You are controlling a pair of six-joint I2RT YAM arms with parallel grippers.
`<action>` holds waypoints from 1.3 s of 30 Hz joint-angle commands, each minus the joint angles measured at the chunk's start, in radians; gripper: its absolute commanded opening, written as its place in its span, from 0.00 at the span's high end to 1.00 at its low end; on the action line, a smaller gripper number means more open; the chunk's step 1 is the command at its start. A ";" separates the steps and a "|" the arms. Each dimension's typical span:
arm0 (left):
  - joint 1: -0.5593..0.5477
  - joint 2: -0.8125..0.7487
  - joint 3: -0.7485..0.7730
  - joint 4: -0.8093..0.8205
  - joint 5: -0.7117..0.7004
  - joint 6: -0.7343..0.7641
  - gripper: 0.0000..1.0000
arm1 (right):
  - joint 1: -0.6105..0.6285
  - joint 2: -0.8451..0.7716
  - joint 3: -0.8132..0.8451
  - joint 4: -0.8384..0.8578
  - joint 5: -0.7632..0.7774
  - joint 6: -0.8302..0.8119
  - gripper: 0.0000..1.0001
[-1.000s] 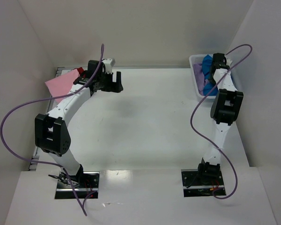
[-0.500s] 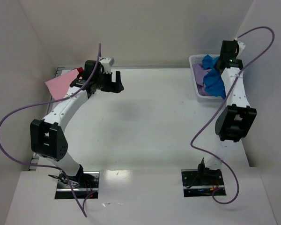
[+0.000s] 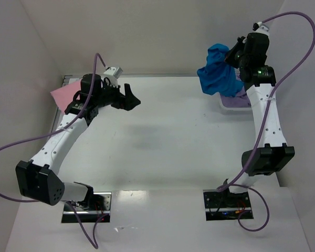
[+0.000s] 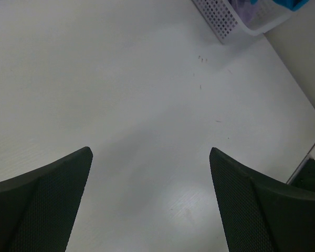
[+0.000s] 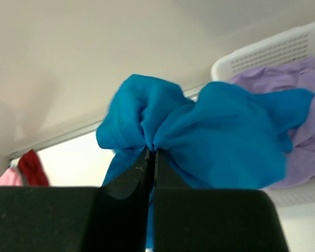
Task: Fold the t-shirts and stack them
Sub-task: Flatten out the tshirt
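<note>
My right gripper is shut on a bright blue t-shirt and holds it bunched in the air above the white mesh basket at the back right. In the right wrist view my gripper pinches the blue shirt over a lavender shirt lying in the basket. A pink shirt lies at the back left edge, and a red one beside it shows in the right wrist view. My left gripper is open and empty over the back left of the table; the left wrist view shows its gripper above bare table.
White walls close the table on the left, back and right. The basket stands against the right wall. Purple cables loop from both arms. The arm bases sit at the near edge.
My right gripper has risen out of the basket with the blue shirt and carried it up and leftward. My left arm has swung a little, its gripper staying open.
</note>
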 commanded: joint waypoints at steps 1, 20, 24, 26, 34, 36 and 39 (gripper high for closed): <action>-0.003 -0.053 -0.037 0.060 0.080 -0.040 0.00 | 0.039 -0.042 0.025 0.093 -0.116 0.051 1.00; -0.003 -0.033 -0.073 0.293 0.253 -0.043 0.00 | 0.453 -0.236 -0.028 0.222 -0.489 0.303 1.00; -0.003 -0.033 -0.097 0.443 0.293 -0.105 0.00 | 0.453 -0.315 -0.223 0.210 -0.469 0.315 1.00; -0.012 0.000 -0.097 0.486 0.350 -0.132 0.04 | 0.453 -0.328 -0.290 0.222 -0.518 0.339 1.00; -0.116 0.079 -0.050 0.543 0.453 -0.112 0.58 | 0.453 -0.348 -0.331 0.213 -0.621 0.330 1.00; -0.142 0.112 -0.004 0.475 0.566 -0.039 0.10 | 0.453 -0.348 -0.331 0.199 -0.621 0.310 1.00; -0.170 0.134 0.036 0.404 0.638 0.057 0.01 | 0.453 -0.338 -0.331 0.181 -0.621 0.299 1.00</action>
